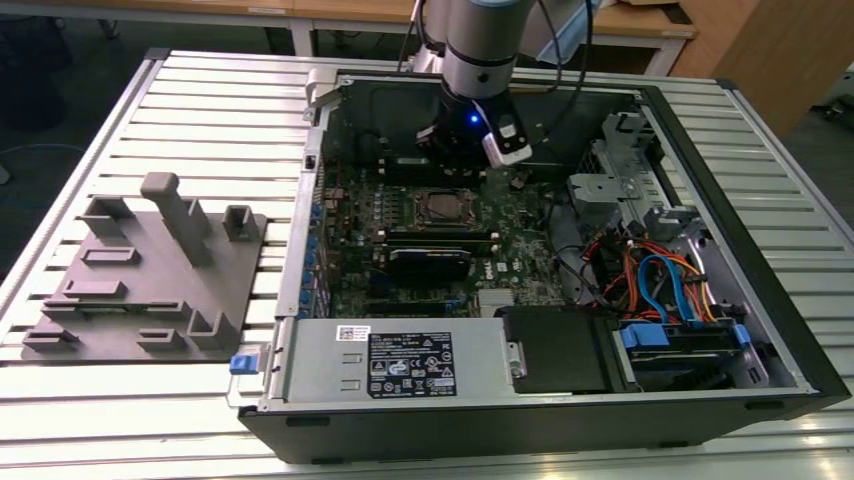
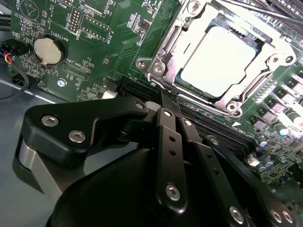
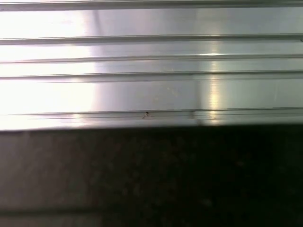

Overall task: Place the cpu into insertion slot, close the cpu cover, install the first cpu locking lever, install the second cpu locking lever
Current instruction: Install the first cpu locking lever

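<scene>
On the slatted bench (image 1: 174, 400), toward the exterior view's left edge, a grey fixture plate (image 1: 140, 285) with upright posts lies just beside the open computer case (image 1: 787, 330). Inside the case the green motherboard (image 1: 400, 240) takes up the exterior view's left half; a power supply (image 1: 394, 365) fills the near corner, and drive bays with blue and orange cables (image 1: 661, 285) sit along the exterior view's right wall.

My gripper (image 1: 467, 160) hangs inside the case near its far wall, just beyond the insertion slot (image 1: 445, 207). In the second wrist view my fingers (image 2: 170, 142) lie pressed together, holding nothing.

The cpu (image 2: 220, 61) already sits in the socket, its dull silver top showing through the window of the cpu cover (image 2: 165, 45), which lies flat over it. A round coin battery (image 2: 48, 50) sits on the board well apart from the socket, and long black memory slots (image 2: 222, 130) run between the socket and my fingers.
</scene>
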